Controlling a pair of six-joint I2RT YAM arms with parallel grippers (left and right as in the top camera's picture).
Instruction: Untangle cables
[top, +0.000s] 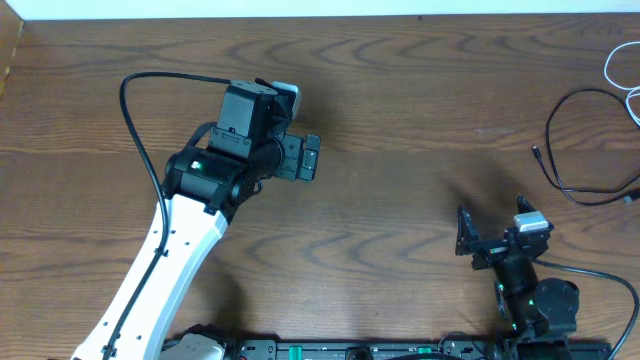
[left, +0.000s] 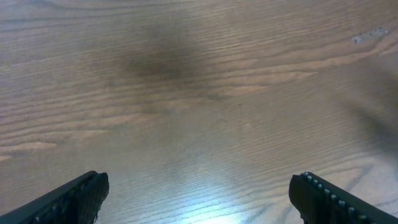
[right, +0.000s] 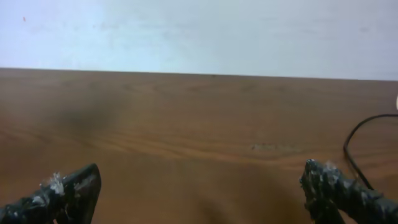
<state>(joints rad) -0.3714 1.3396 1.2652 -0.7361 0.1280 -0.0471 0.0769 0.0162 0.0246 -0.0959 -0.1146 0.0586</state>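
Only the overhead view shows both cables, at the worktop's (top: 400, 100) far right edge: a thin black cable (top: 577, 93) looping, a white cable (top: 609, 66) curled beyond it. The right wrist view catches just an arc of the black cable (right: 346, 146). The left pincer (top: 310, 158) and right pincer (top: 495, 225) gape wide, empty, over grained wood.

Left hand (left: 199, 186) and right hand (right: 202, 177) both wide open, empty

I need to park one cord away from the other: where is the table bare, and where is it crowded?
Bare: the wide stretch of table between the left claw and the right claw, and the far strip past the left claw. Crowded: the right edge, where the black cable and white cable lie.
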